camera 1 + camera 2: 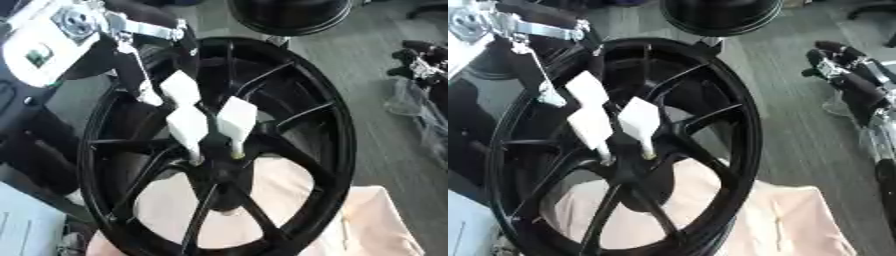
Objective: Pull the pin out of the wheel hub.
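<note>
left hand (188, 107) nearer: white-tipped fingers (236, 116) pinching pin (236, 148), upright in wheel hub (223, 172); pull up along it.

Soft, even light fills both views, bright enough for the grey floor (385, 125) to read clearly. Both pictures are blurred, so edges stay fuzzy throughout. The black wheel (337, 130) swallows detail, with only a faint sheen along its rim and spokes. The white parts of the left hand (210, 120) glare and lose their surface detail. The pale cloth (798, 220) under the wheel looks washed out.
</note>
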